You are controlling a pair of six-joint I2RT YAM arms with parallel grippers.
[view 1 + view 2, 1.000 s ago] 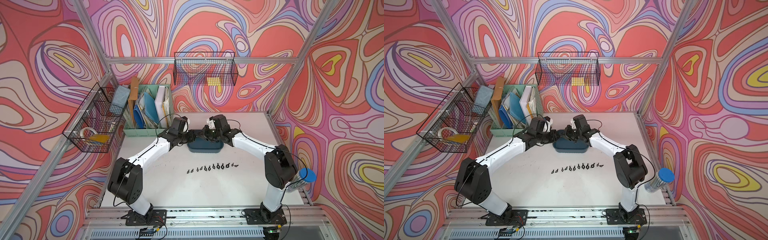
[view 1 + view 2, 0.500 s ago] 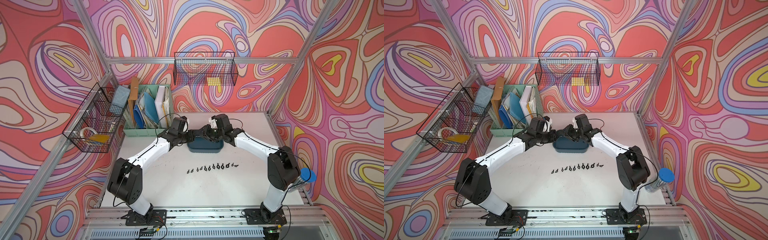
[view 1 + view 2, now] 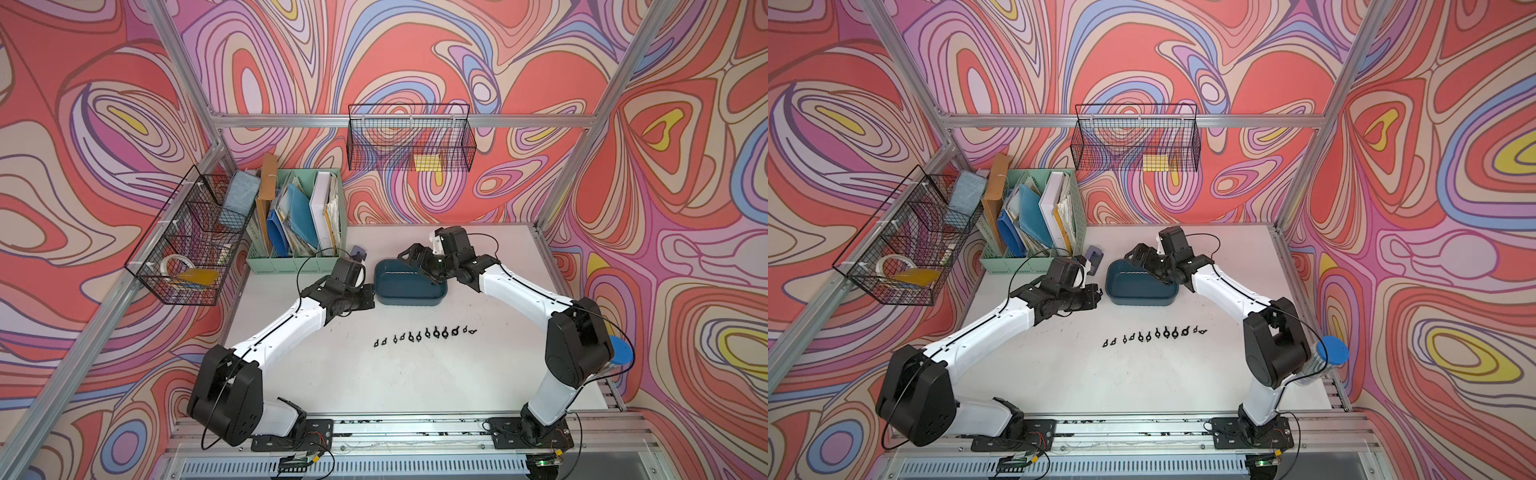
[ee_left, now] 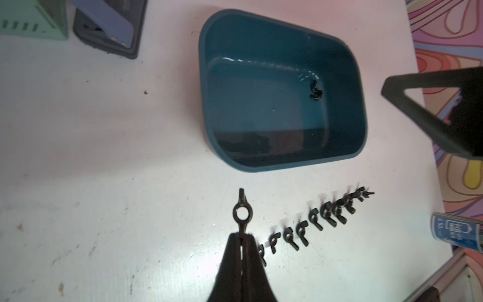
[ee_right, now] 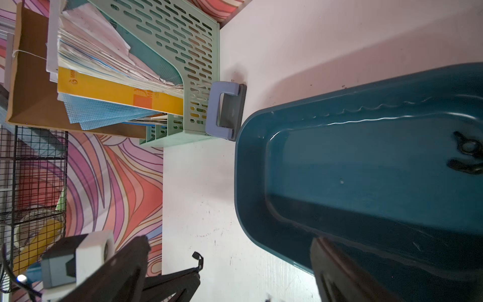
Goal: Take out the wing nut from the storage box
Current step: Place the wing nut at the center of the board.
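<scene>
My left claw (image 4: 241,235) is clenched on one wing of a black wing nut (image 4: 241,213), which hangs clear of the storage box (image 3: 409,300), just off the box's left end. The box sits toward the far edge of the desk (image 3: 415,395), about midway along it. A row of nuts (image 3: 424,333) runs across the middle of the desk, between the box and the front edge. My right claw (image 3: 424,267) is released, jaws wide, poised over the middle of the box, toward its back, while what look like two remaining nuts (image 5: 467,146) lie close together on the floor near the right end wall. The step in hand, as I judge it, is to set my nut down at the row's left end. My hold is thin, pinching a single wing with the ring and the other wing sticking out past my fingertips, so I should travel slowly and avoid any sharp wrist turn. I should lower until the nut rests on the desk before I let go, and leave a gap to its neighbour so nothing in the row gets knocked. My right claw should move right until it is over the nuts, descend straight, well inside the rim, and close across one nut only, since the two sit nearly touching.
</scene>
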